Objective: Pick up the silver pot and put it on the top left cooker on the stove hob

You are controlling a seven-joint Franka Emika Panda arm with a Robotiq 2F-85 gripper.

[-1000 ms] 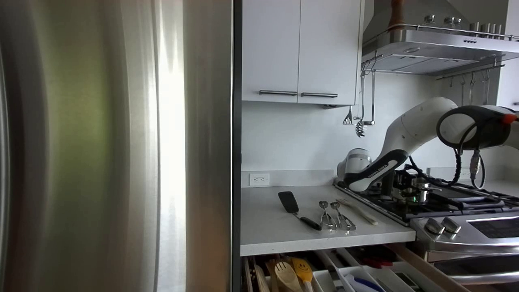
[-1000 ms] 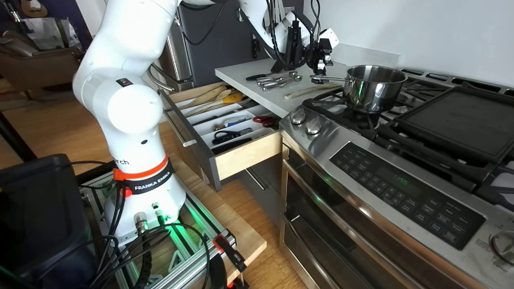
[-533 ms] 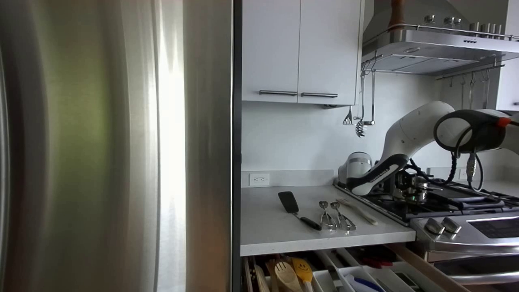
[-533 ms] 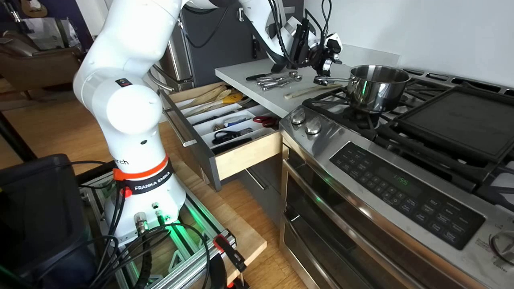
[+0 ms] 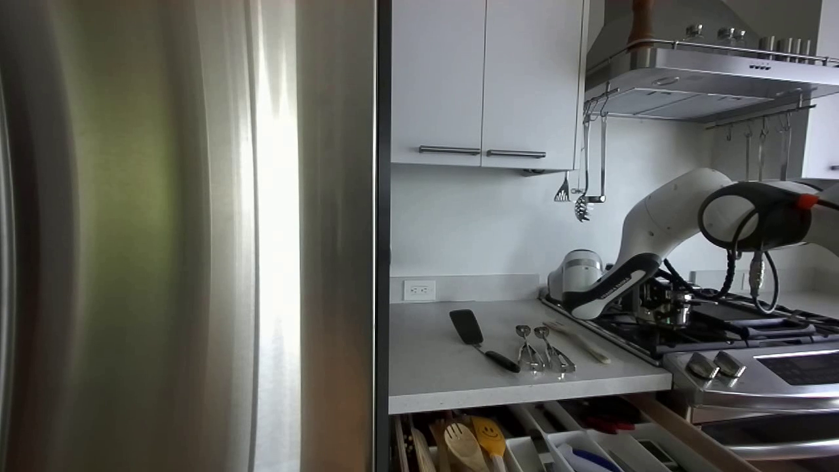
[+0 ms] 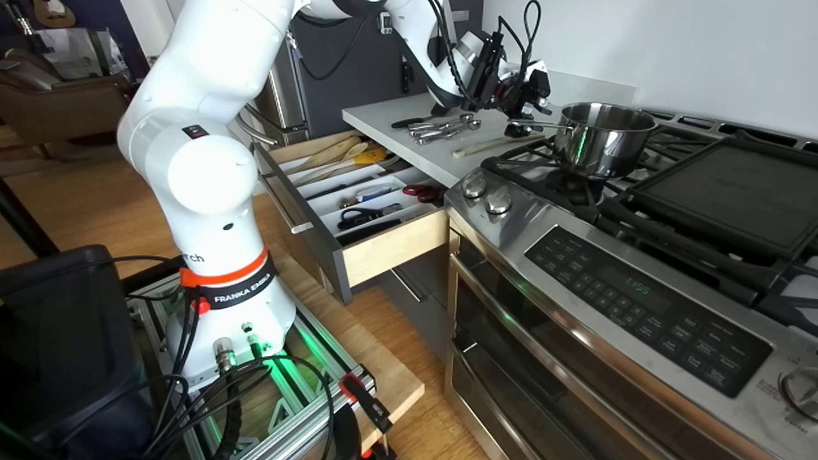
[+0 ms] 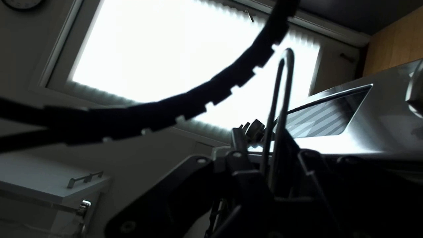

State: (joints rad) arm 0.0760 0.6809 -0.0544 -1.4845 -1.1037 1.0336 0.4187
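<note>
Claw is closing on pot's handle. Pot's upright over hob, can't tell if touching. 2 scoops & blk flipper lie on counter nr hob.

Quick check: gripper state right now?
Gripper: still closing on the silver pot's handle.
</note>
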